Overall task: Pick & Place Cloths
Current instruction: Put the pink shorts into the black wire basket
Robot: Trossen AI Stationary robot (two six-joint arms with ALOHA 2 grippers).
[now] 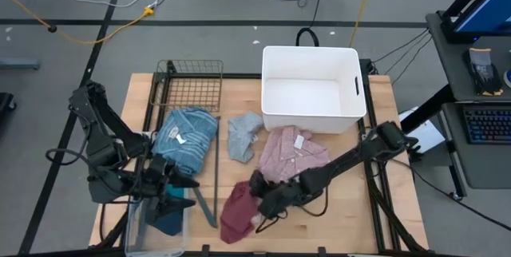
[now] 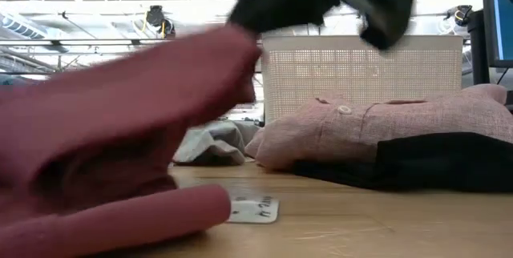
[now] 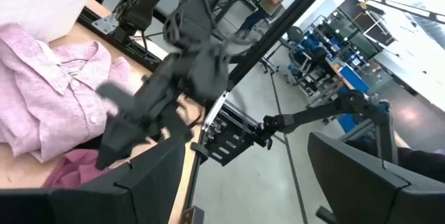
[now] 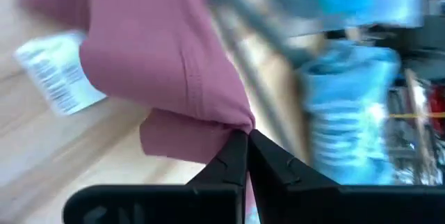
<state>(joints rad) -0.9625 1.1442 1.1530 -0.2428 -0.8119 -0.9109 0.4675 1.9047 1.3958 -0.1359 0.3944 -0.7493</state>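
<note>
A maroon cloth [image 1: 236, 213] lies near the table's front edge, and my right gripper [image 1: 259, 199] is shut on it. Behind it lie a pink shirt [image 1: 294, 152] with a black piece [image 2: 449, 162] under its near side, a grey-blue piece [image 1: 243, 136], and a blue striped top [image 1: 185, 139] at the left. My left gripper [image 1: 185, 193] hangs open with nothing between its fingers. It is over a clear bin [image 1: 136, 237] at the front left that holds a teal cloth [image 1: 170, 217]. My right gripper pinches a bunched fold of the maroon cloth [image 4: 233, 121] between its two fingertips, at the cloth's right side. The fingers slant down from the table's right. That part is drawn up toward the gripper [image 2: 232, 66], while the cloth's lower part [image 2: 120, 214] lies on the table.
A white tub [image 1: 357, 89] stands at the far middle and a wire basket [image 1: 192, 85] at the far left. A white label [image 2: 255, 208] lies on the wood beside the maroon cloth. A dark bar [image 1: 206, 201] lies between the bin and the maroon cloth.
</note>
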